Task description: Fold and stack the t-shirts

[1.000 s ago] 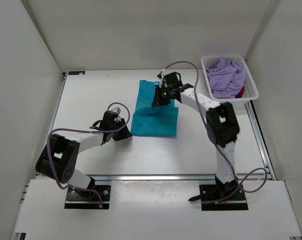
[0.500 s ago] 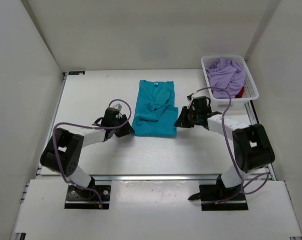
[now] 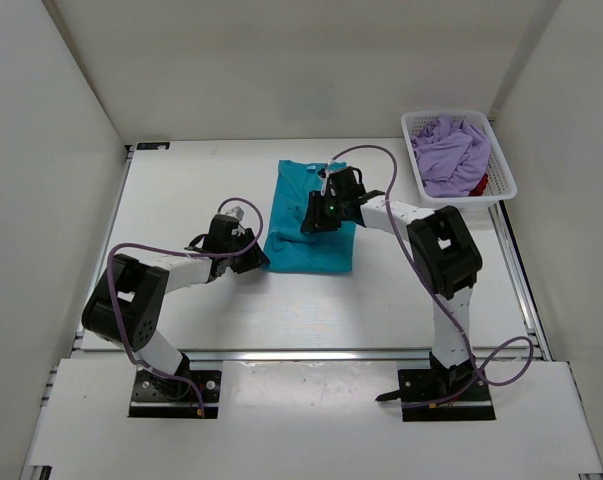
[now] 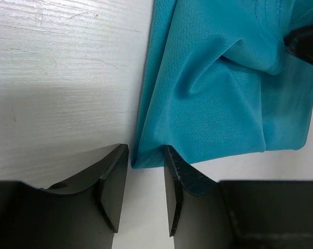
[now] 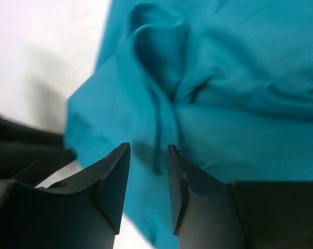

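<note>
Since half a second ago, the right hand [image 3: 321,212] has swung from the right edge of the teal shirt [image 3: 306,250] back over its middle. The left hand [image 3: 256,262] is staying at the shirt's near left corner.

From above, the teal shirt is lying flat in the middle of the white tabletop [image 3: 181,190], long side running away from the arms, with a rumpled fold across its centre. The right hand is hovering over that fold. The left arm is lying low along the tabletop, its hand pointing at the shirt's corner. A white basket [image 3: 503,165] is sitting at the far right corner, well apart from the teal shirt. It is holding a lavender shirt [image 3: 451,150] heaped on top and a red shirt [image 3: 478,185] peeking out at its near edge.

In the left wrist view, the left hand [image 4: 145,155] is standing partly open. The near corner of the teal shirt [image 4: 213,93] is reaching into the gap between the fingertips, and bare tabletop [image 4: 63,78] is showing between the fingers behind it, so nothing is being clamped.

In the right wrist view, the right hand [image 5: 148,150] is also standing partly open just above the teal shirt [image 5: 239,119]. A raised crease is running toward the gap, and no cloth is being pinched. The picture is blurring slightly.
</note>
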`<state>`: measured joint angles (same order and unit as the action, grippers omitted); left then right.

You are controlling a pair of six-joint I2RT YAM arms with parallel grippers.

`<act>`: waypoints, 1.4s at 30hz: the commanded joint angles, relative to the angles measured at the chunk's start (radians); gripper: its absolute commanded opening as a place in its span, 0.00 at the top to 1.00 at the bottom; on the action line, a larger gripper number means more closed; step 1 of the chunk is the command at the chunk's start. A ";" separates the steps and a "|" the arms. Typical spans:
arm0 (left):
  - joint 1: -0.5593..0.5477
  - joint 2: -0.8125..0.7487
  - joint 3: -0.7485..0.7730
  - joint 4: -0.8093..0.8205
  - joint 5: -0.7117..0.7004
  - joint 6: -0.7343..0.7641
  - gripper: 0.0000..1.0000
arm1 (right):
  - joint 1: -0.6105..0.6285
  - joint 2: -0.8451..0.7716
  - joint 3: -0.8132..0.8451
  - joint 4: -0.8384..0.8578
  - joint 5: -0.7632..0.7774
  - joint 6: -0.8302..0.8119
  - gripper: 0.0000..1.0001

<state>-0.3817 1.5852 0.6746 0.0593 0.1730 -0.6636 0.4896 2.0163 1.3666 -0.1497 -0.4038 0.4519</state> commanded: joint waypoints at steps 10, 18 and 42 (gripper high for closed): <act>-0.008 -0.011 -0.012 0.002 0.019 0.001 0.55 | 0.052 0.081 0.170 -0.169 0.240 -0.125 0.58; -0.006 -0.011 -0.024 0.007 0.013 0.002 0.56 | 0.086 0.142 0.221 -0.137 -0.013 -0.081 0.70; 0.015 -0.123 -0.052 -0.025 0.016 0.002 0.56 | 0.007 0.556 1.251 -0.764 0.184 -0.202 0.62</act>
<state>-0.3759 1.5360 0.6220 0.0750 0.1959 -0.6704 0.4976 2.5671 2.4931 -0.7383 -0.2729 0.3012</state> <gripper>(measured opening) 0.444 0.361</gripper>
